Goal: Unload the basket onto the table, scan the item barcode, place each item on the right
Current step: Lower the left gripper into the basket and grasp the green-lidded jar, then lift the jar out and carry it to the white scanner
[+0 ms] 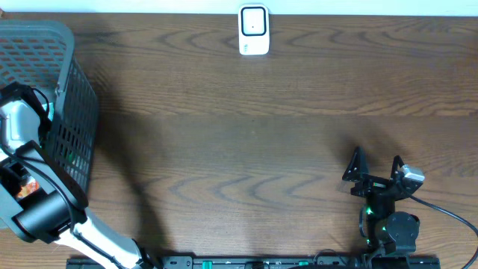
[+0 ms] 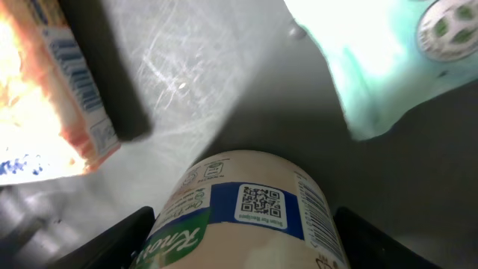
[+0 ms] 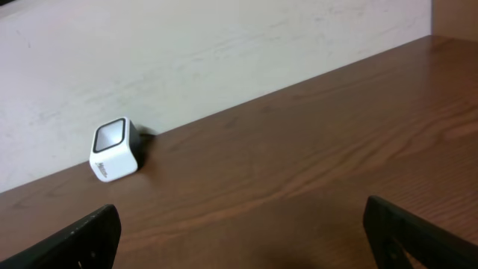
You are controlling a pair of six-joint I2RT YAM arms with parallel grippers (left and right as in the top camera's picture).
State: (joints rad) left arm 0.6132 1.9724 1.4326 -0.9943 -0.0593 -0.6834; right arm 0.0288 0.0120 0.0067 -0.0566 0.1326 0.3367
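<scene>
A cream Knorr canister [image 2: 224, 246] with a blue band and a QR code [image 2: 261, 201] lies on the floor of the grey basket [image 1: 75, 112]. My left gripper [image 2: 243, 228] reaches down into the basket, and its black fingers [image 2: 112, 239] press against both sides of the canister. In the overhead view the basket and the arm hide this gripper. The white scanner [image 1: 254, 30] stands at the table's far edge, and also shows as a scanner [image 3: 113, 149] in the right wrist view. My right gripper [image 1: 376, 170] hovers open over the table at the near right, with nothing between its fingers [image 3: 82, 239].
An orange and white carton [image 2: 52, 97] and a teal pouch [image 2: 388, 60] lie in the basket beside the canister. The basket stands at the table's left edge. Bare wooden tabletop [image 1: 246, 149] stretches between the basket, the scanner and the right arm.
</scene>
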